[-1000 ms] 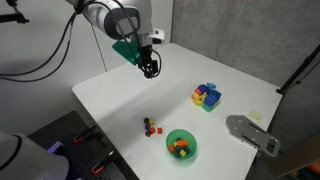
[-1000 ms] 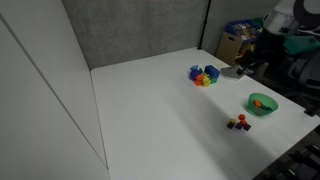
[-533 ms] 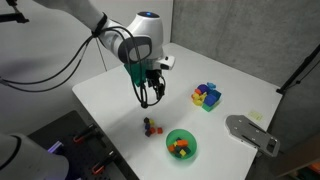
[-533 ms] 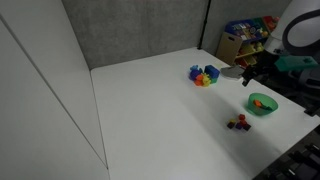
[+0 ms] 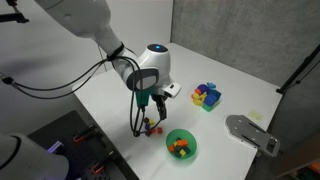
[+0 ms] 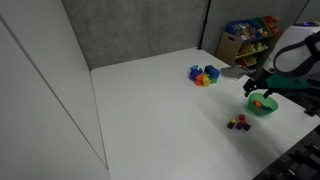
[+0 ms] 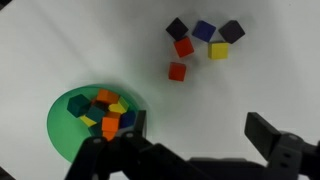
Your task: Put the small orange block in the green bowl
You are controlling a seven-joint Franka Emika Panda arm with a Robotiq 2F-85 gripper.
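Wrist view gave you the clearest read: your tool (image 7: 198, 132) stood wide, its two dark fingers at the near edge of the picture with only bare bench (image 7: 60, 40) between them, gripping nothing. The small orange block (image 7: 177, 71) appeared to be the lone cube sitting just on the near side of a loose cluster of tiny cubes (image 7: 204, 32). The red cube (image 7: 184, 47) just beyond it was close in colour, so you had to choose with care. The green bowl (image 7: 57, 125) lay to the left, apart from the block, and already held several coloured cubes. The step in hand looked like the approach before the grasp, with nothing picked up yet. The next move called for centring the open fingers over the lone cube, descending straight, and closing without nudging the red neighbour. In an exterior view the tool (image 5: 146, 120) hung above the cubes, left of the bowl (image 5: 182, 145), showing its height over the bench, which the wrist view could not give. That view also took in the heap of bigger blocks (image 5: 207, 96) farther off, but the tiny cubes there were too small to tell apart by colour.
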